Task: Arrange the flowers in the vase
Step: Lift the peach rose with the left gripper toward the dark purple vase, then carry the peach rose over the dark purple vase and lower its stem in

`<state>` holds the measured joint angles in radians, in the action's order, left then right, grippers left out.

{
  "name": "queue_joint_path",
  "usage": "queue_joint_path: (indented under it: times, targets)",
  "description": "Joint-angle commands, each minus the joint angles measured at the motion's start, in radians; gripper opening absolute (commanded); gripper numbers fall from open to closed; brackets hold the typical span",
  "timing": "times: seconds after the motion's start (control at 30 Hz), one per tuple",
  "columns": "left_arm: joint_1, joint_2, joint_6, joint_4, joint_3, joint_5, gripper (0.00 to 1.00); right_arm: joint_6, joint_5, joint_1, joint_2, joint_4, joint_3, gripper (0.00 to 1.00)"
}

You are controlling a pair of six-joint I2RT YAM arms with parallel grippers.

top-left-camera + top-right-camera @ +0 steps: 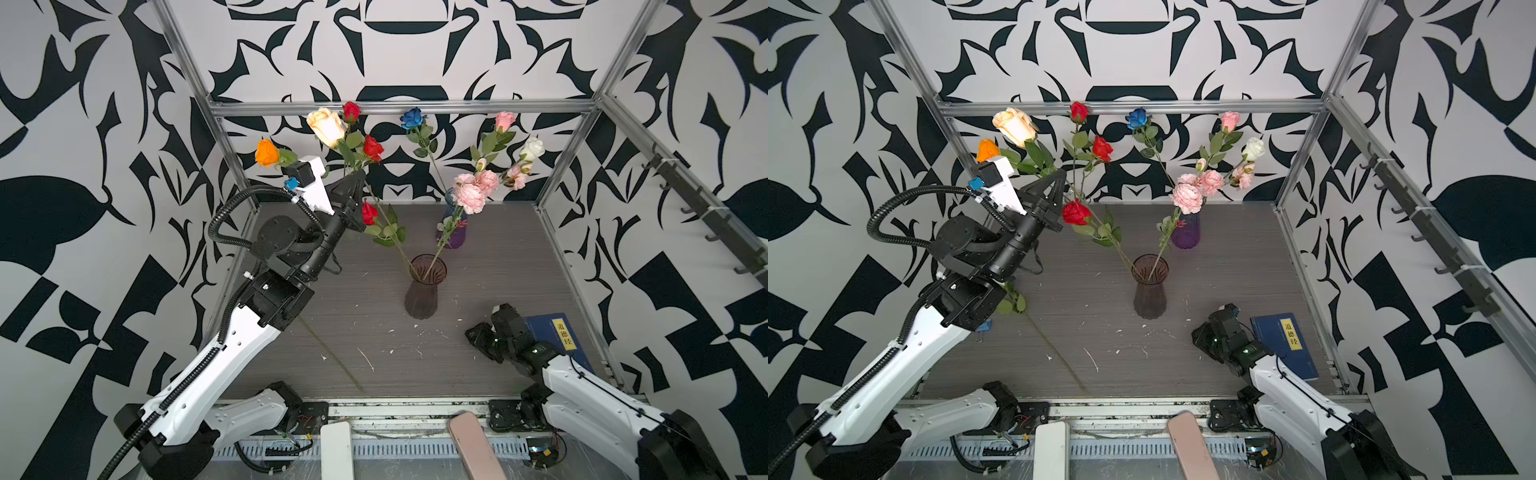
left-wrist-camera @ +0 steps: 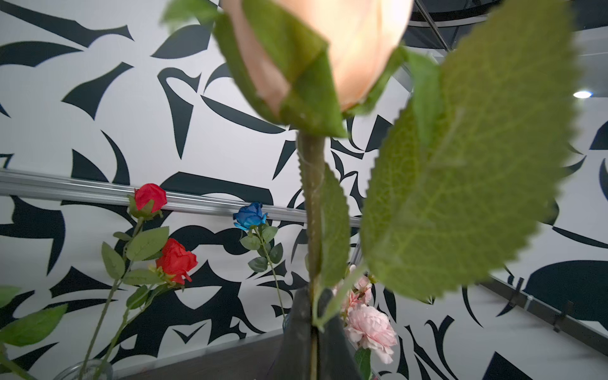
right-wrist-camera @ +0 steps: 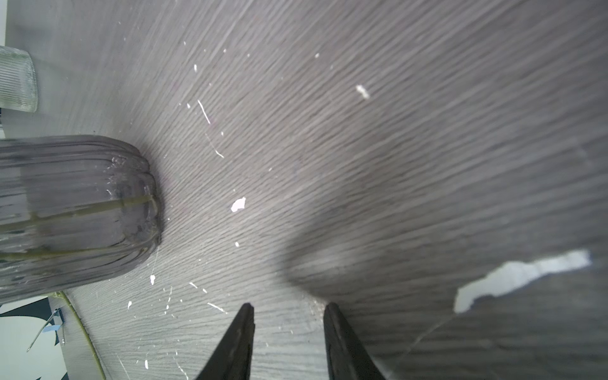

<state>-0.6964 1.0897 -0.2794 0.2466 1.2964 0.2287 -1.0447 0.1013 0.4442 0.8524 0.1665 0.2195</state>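
Black left fingers (image 2: 292, 345) are clamped together on the green stem (image 2: 311, 197) of a peach artificial rose (image 1: 326, 124), close under its leaves. The bloom is up high, tilted toward the back wall. The rose hangs in the air, up and left of the smoky ribbed glass vase (image 1: 420, 299), not over its mouth.

That vase stands mid-surface and holds one red rose (image 1: 369, 212) and a spray of ruffled pink blooms (image 1: 471, 193). Behind it is a purple glass vase (image 1: 451, 239); the blue rose (image 1: 411, 117) appears to stand in it.

Right fingers (image 3: 238, 342) are low over the grey wood-grain surface (image 1: 365, 324), apart and empty, beside a blue book (image 1: 552, 336).

Handling, as judged: the flower is light. The stem is probably stiff enough to steer, but springy. Fabric petals and leaves would snag or crush, so a bare-stem hold below the foliage suits it. The stem reaches far below the fingers, so aiming it into the narrow mouth looks like the hard part. A sideways push could tip the glass.
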Motion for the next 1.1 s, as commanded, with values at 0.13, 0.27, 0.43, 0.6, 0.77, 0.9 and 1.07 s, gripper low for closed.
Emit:
queue_joint_path:
  times: [0.13,0.27,0.43,0.6,0.77,0.9,1.07]
  targets:
    - [-0.017,0.047,0.04,0.074,0.086,0.031,0.0,0.005,0.0,-0.007,0.007,0.016,-0.001,0.39]
    - [-0.022,0.058,-0.02,0.077,0.095,0.02,0.0,0.002,0.0,-0.009,-0.005,0.018,-0.005,0.39]
    - [-0.035,0.056,-0.07,0.07,0.1,0.0,0.0,0.002,-0.002,-0.011,-0.015,0.022,-0.008,0.39]
    - [-0.04,0.056,-0.1,0.03,0.093,-0.001,0.0,0.003,0.001,-0.012,-0.006,0.021,-0.005,0.39]
    - [-0.048,0.047,-0.13,0.01,0.061,-0.007,0.0,0.003,0.003,-0.014,-0.01,0.021,-0.007,0.39]
    - [-0.048,0.047,-0.144,-0.029,0.047,-0.006,0.0,0.004,0.003,-0.013,-0.01,0.019,-0.007,0.39]
    - [-0.048,0.04,-0.155,-0.059,0.019,-0.005,0.0,0.004,0.005,-0.014,-0.002,0.016,-0.005,0.39]
